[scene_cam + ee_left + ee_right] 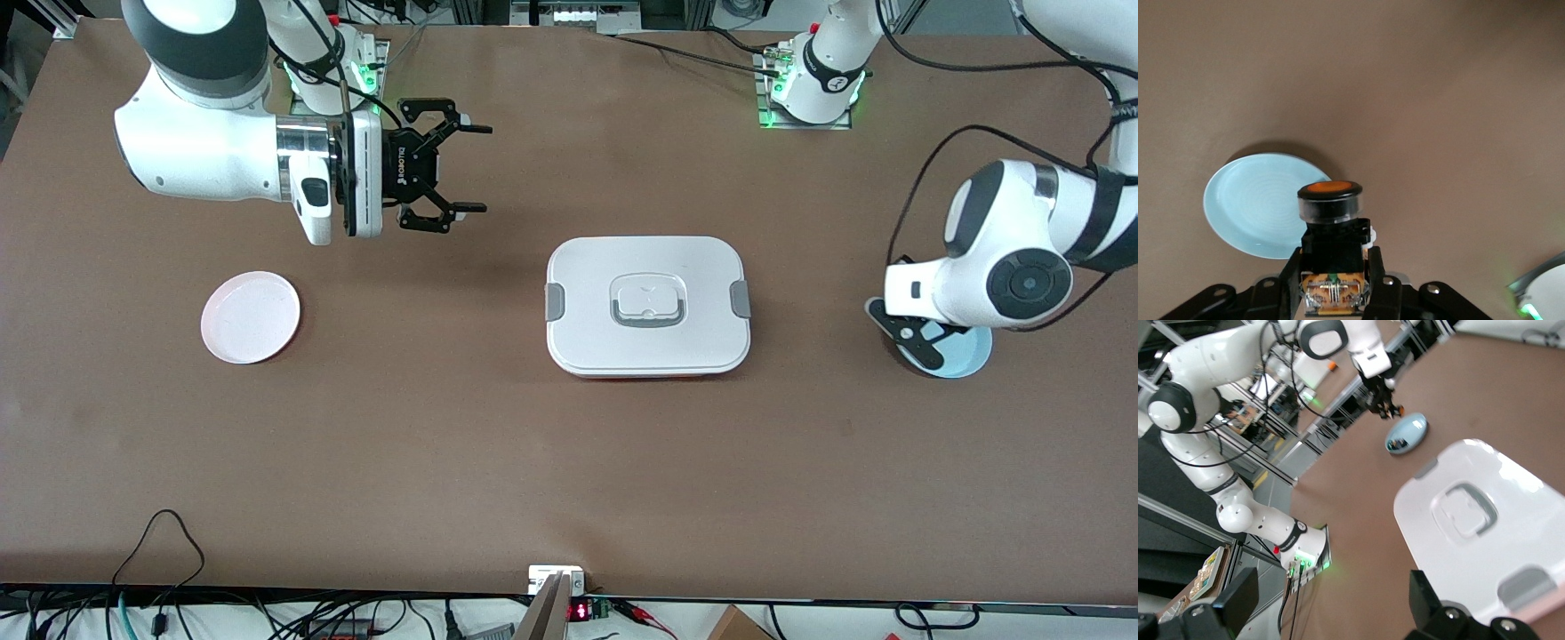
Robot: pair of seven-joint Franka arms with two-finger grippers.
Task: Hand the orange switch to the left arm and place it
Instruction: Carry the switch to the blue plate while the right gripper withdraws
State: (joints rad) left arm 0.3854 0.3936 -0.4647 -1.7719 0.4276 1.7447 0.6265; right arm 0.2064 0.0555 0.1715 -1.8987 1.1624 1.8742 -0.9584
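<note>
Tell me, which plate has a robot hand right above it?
The light blue plate, toward the left arm's end. The left hand hangs over it gripping the orange switch. The pink plate has nothing above.

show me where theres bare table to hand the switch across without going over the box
Widest bare stretch: between the box and the table edge nearest the front camera. A narrower strip lies between the box and the arm bases, beside the open right hand. Crowded: the blue plate, under the left hand gripping the orange switch; the pink plate.
</note>
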